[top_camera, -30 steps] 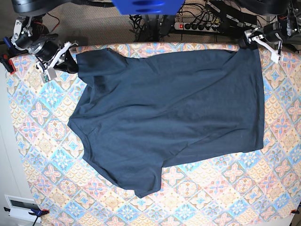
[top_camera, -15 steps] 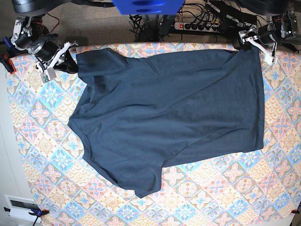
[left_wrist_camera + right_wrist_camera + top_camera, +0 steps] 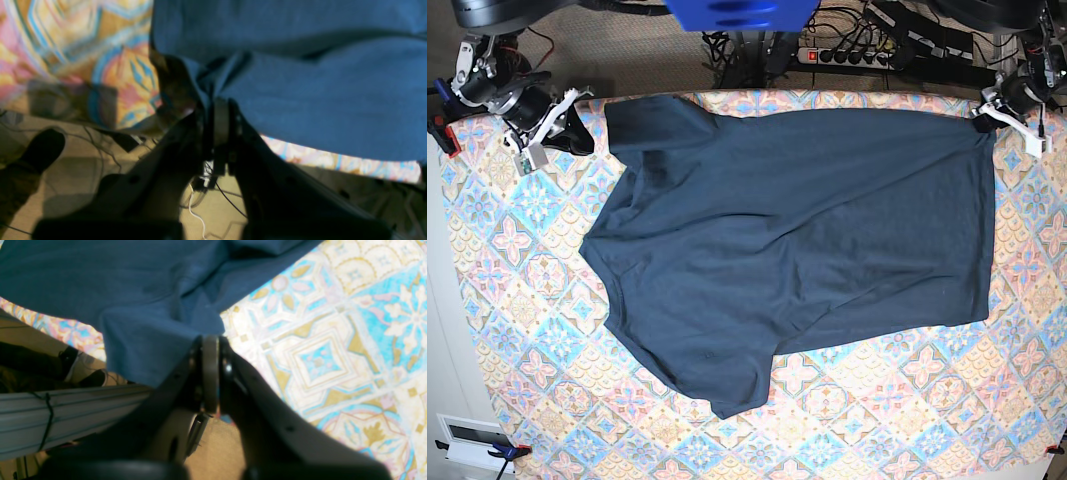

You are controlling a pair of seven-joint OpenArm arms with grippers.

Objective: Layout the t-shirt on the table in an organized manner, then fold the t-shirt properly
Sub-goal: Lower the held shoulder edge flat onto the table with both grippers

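The navy t-shirt (image 3: 797,240) lies spread on the patterned table (image 3: 907,400), collar toward the left and hem toward the right. My left gripper (image 3: 983,121) is at the table's far right corner, shut on the shirt's far hem corner. The left wrist view shows cloth (image 3: 300,100) bunched into its closed tips (image 3: 213,103). My right gripper (image 3: 587,133) is at the far left, beside the far sleeve. In the right wrist view its tips (image 3: 209,338) are shut and empty above the sleeve's edge (image 3: 150,316), which lies on the table (image 3: 333,350).
The table's far edge (image 3: 827,97) runs just behind both grippers, with a power strip (image 3: 852,55) and cables on the floor beyond. A white box (image 3: 472,440) sits off the near left corner. A blue part (image 3: 737,12) overhangs the top centre.
My left gripper has moved right and slightly toward the near side, pulling the shirt's far edge taut and straight. The shirt's far side has shifted right. The right gripper has stayed in place.
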